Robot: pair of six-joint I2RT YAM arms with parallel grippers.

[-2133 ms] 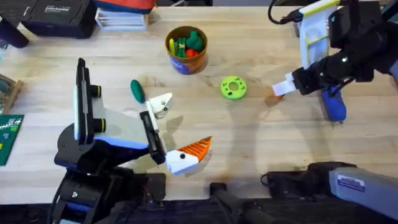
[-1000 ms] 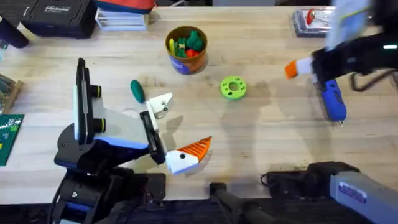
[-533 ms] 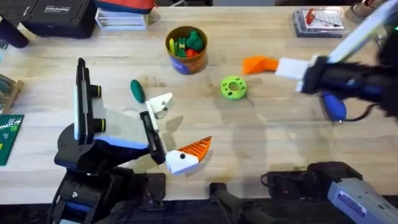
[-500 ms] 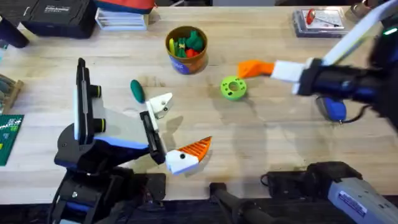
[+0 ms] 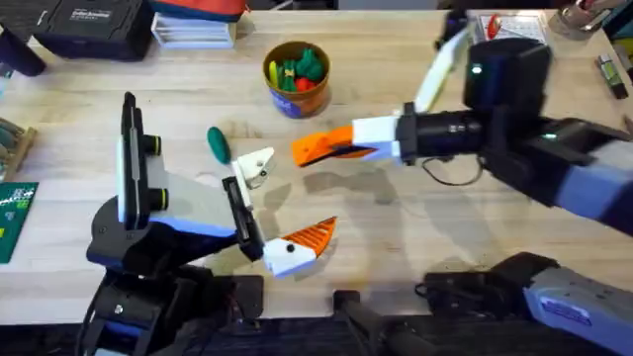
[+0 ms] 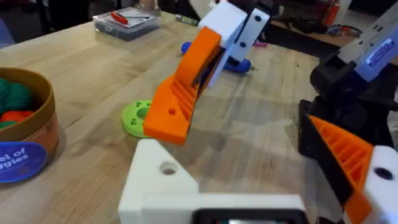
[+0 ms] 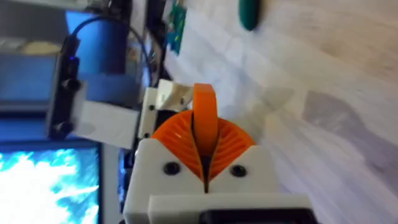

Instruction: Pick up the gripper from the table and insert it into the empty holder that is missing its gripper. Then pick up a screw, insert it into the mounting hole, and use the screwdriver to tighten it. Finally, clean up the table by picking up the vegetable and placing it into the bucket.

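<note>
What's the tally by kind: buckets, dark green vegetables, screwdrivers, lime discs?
Bucket: 1
Vegetable: 1
Screwdriver: 1
Lime disc: 1
Total: 4

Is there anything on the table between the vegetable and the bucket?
No. In the overhead view, bare table separates the vegetable from the bucket.
</note>
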